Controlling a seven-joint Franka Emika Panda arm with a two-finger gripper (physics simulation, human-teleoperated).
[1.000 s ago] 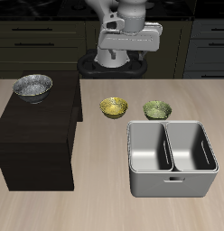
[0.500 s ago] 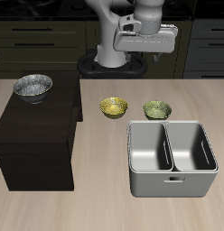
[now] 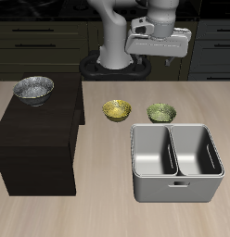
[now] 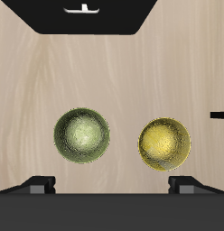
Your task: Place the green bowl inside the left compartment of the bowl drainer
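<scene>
The green bowl sits upright on the table just behind the bowl drainer, beside a similar yellow bowl. The drainer is a grey tub with two square wells. The left compartment holds nothing that I can see. My gripper hangs high above the table, roughly over the green bowl and well clear of it. It is open, with its fingertips wide apart and nothing between them. The wrist view looks straight down on both bowls and shows the drainer's edge as a dark shape.
A dark box-like cabinet stands on the table beside the bowls, with a silver speckled bowl on top. Dark kitchen cupboards run along the back behind the robot's base.
The arm has swung sideways, carrying the gripper from above the yellow bowl's side to above the green bowl. The bowls and the drainer have not moved.
</scene>
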